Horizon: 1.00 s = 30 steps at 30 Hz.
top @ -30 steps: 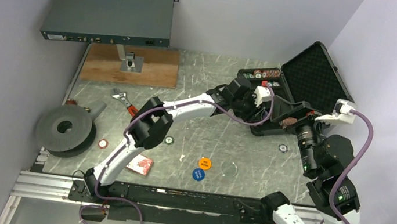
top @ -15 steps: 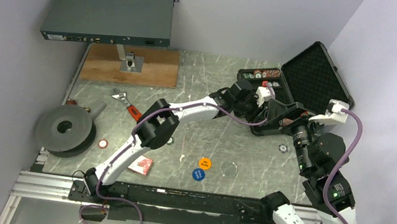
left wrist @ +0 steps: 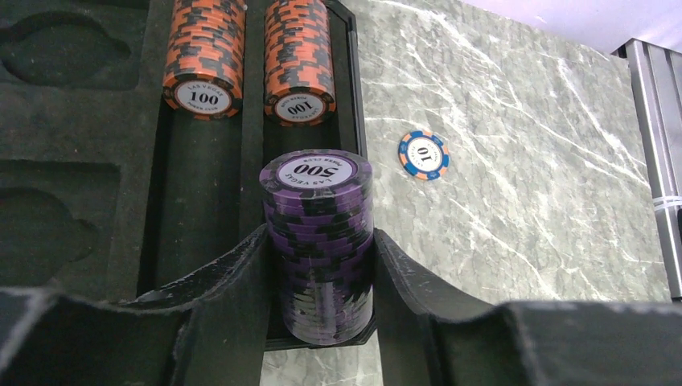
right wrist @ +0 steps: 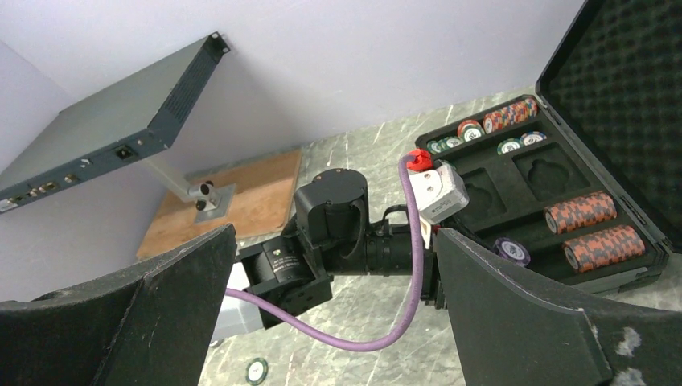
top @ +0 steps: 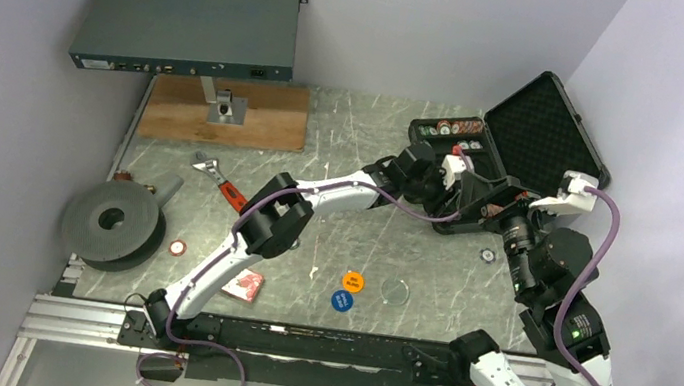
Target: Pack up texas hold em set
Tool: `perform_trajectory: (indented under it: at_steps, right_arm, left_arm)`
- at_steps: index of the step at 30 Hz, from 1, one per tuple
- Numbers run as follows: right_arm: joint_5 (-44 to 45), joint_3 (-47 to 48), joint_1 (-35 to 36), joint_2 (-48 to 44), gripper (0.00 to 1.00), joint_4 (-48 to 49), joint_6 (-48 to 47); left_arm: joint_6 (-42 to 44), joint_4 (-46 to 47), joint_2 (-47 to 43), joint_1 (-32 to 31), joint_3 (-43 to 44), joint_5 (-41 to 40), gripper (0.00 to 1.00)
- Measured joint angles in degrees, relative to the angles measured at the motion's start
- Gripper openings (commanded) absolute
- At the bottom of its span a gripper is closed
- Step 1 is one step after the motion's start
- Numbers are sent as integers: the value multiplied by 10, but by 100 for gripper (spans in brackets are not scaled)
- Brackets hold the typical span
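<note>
The left gripper [left wrist: 319, 237] clamped a purple 500-chip stack [left wrist: 316, 193] standing in a slot of the open black case [top: 541, 130] at the table's [top: 356, 134] far right. The right gripper [right wrist: 335, 235] gaped wide, empty.

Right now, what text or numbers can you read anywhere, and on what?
"500": top of the purple stack.
"100": left orange stack.
"100": right orange stack.
"10": blue chip on the table.
Too small or blurred: chips' rim lettering; print on the orange disc and blue disc.
</note>
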Motion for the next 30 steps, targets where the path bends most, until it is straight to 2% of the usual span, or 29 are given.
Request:
perform_trajectory:
  at_steps: [5,17,19,22,25,30]
  right_arm:
    - [0,0,0,2,98,0,0]
    - [0,0,0,9,98,0,0]
    - [2,1,0,17,100,-1,1]
    - [9,14,0,37,99,-6,5]
    - [23,45,0,69,96,-16,10]
    - [38,109,0,150,93,-27,27]
  left_arm:
    - [2,15,0,0,0,-3,73]
    - [0,56,-10,-1,-21,-4,78]
    - [-1,62,-37,-1,-66,-5,78]
    - [-2,75,-104,-1,-157,-10,85]
    - [-5,82,-219,0,-268,-21,85]
    - [-13,157,-394,0,-429,-61,85]
